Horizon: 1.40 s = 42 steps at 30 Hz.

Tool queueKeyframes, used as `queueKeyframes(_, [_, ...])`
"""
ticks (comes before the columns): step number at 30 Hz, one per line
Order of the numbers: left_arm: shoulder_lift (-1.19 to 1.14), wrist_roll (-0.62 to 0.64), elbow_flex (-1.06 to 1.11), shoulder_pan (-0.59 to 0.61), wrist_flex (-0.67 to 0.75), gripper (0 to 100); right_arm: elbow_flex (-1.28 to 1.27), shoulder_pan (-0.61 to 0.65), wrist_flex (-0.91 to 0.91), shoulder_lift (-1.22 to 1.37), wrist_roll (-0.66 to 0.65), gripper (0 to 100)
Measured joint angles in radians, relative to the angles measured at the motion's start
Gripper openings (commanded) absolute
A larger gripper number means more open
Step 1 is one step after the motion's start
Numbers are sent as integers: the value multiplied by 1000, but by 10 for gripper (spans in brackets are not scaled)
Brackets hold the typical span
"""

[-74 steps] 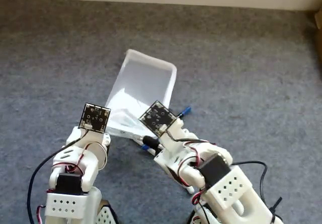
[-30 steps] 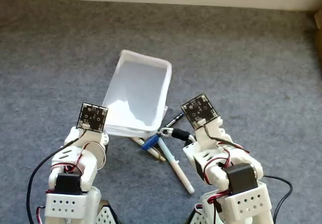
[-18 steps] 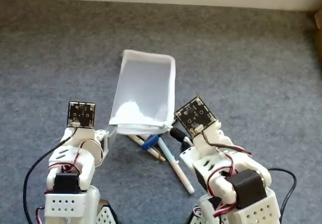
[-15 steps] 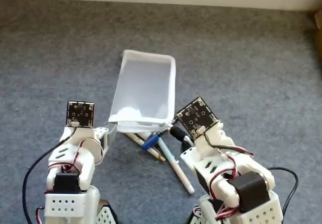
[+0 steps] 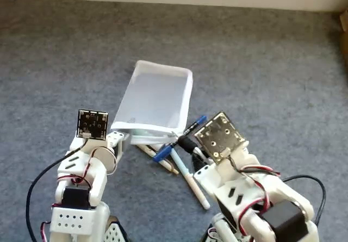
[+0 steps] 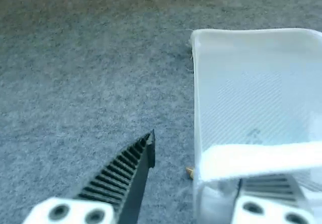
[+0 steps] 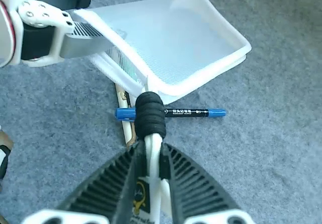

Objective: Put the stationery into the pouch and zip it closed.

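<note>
Nearest the arms' bases, a white pen (image 5: 191, 182) lies loose on the grey desk (image 5: 272, 62). It slants away from the pouch's mouth, with its far tip just short of that mouth. A pencil (image 5: 169, 167) lies just left of it, with one end at the pouch's near edge.

The right arm (image 5: 244, 198) stands to the right of these. The right jaws are narrow, pinched on a pale cord with a black-wrapped end (image 7: 150, 116). The cord's black end pokes out past the jaw tips toward the right corner of the pouch's mouth. It is close to that corner, but I cannot tell whether it touches.

Under that black end a blue marker (image 7: 193, 113) lies on the desk. It runs aslant in front of the same corner, with one end by the pencil and the other out beside the pouch's right side.

The left arm (image 5: 81, 179) reaches to the left corner of the pouch's mouth, and the left jaws are wide. One jaw hangs outside the pouch, over bare desk on its left. The other shows through the pouch's translucent wall at the mouth, seemingly inside it, with the pouch's left edge between the two.

Beyond all this the pouch (image 5: 157, 98) lies on the desk. Its open mouth faces the arms and its closed end is farthest from them. None of the stationery is inside it.
</note>
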<state>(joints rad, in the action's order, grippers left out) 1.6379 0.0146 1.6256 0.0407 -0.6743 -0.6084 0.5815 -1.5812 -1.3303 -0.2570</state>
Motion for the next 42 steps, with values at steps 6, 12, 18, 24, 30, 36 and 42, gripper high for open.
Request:
queueKeyframes(6, [0,0,18,-11,25,123,31,3,-23,-2,0,6])
queueKeyframes(12, [0,-58,15,-20,25,5,31,5,-25,-2,0,10])
queueKeyframes(18, [0,-66,-100,-21,-101,7,31,6,-25,-2,38,128])
queueKeyframes(24, [0,-69,-227,-17,-258,7,31,6,-25,-3,84,156])
queueKeyframes(30, [0,-69,-279,-15,-341,7,31,6,-25,-3,84,156])
queueKeyframes(36, [0,-69,-313,-15,-365,7,31,-43,-15,-3,84,156])
queueKeyframes(42, [0,-55,-374,-15,-419,7,-2,-107,61,-5,146,156])
